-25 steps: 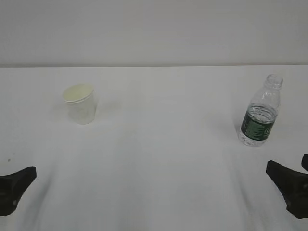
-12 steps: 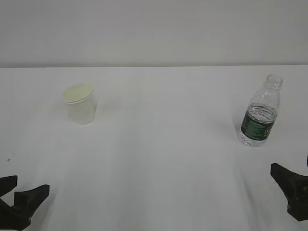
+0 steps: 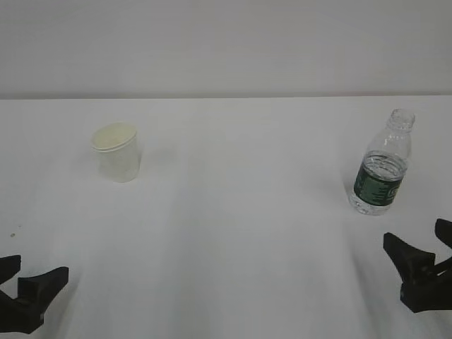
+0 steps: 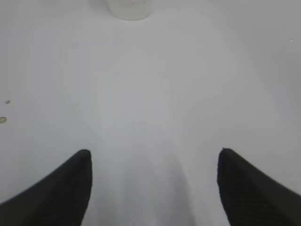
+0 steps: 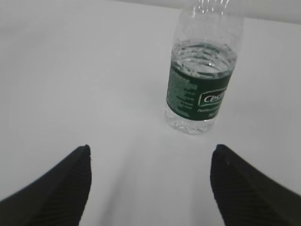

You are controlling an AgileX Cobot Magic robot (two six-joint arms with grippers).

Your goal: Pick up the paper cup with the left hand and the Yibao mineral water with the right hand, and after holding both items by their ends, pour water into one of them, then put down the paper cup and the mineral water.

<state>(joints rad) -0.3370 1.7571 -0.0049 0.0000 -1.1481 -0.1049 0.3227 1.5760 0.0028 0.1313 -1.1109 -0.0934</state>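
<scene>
The paper cup (image 3: 117, 152) stands upright at the left of the white table, small and white with a cream inside; only its base (image 4: 128, 8) shows at the top edge of the left wrist view. The Yibao mineral water (image 3: 382, 165) stands upright at the right, clear with a dark green label and no cap, part full; it also shows in the right wrist view (image 5: 202, 80). My left gripper (image 3: 32, 279) (image 4: 153, 155) is open and empty near the front left edge, well short of the cup. My right gripper (image 3: 417, 251) (image 5: 150, 150) is open and empty just in front of the bottle.
The white table (image 3: 233, 233) runs back to a pale wall (image 3: 226, 42). A few small brown specks (image 4: 4, 113) lie on the table just beyond my left gripper.
My right gripper has moved forward towards the bottle and a little left. My left gripper came further into view at the front left, then barely moved. Cup and bottle have not moved.
</scene>
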